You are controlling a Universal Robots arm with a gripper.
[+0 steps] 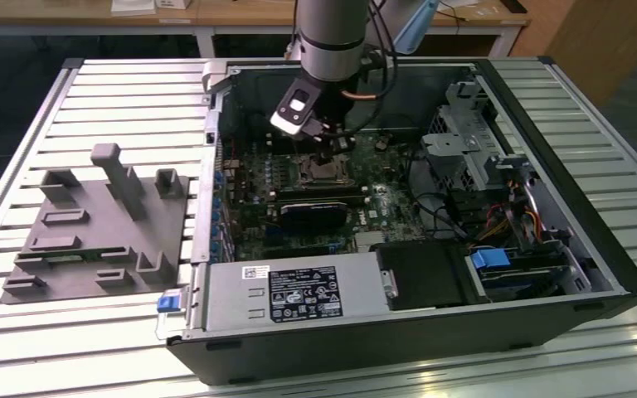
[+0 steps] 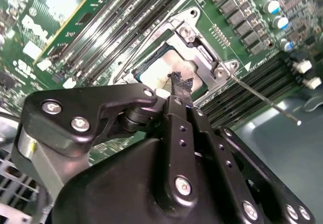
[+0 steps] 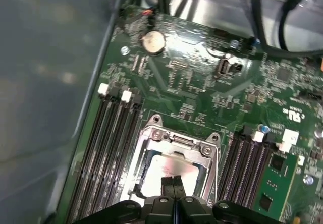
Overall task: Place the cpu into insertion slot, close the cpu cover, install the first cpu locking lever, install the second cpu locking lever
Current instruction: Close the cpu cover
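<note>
**Closed gripper poised over the seated cpu in the open computer case**

In the exterior view the black two-fingered gripper (image 1: 328,148) hangs under the grey arm, just above the square, silver-rimmed insertion slot (image 1: 321,172) in the green circuit board. The slot lies at 12 o'clock from the dark rectangular memory card (image 1: 318,217). A grey moulded fixture (image 1: 97,224) sits on the slatted metal table (image 1: 119,91) at 9 o'clock from the case. In both wrist views the fingers (image 3: 167,183) are pressed together with nothing between them, their tips over the small flat grey-metal cpu (image 3: 171,164), which lies inside the slot. The thin silvery square-windowed cpu cover (image 3: 176,142) frames the chip; whether it is fully down I cannot tell. In the second wrist view a thin silvery wire lever (image 2: 262,99) juts from the socket's corner across the long black memory slots (image 2: 267,80).
</note>
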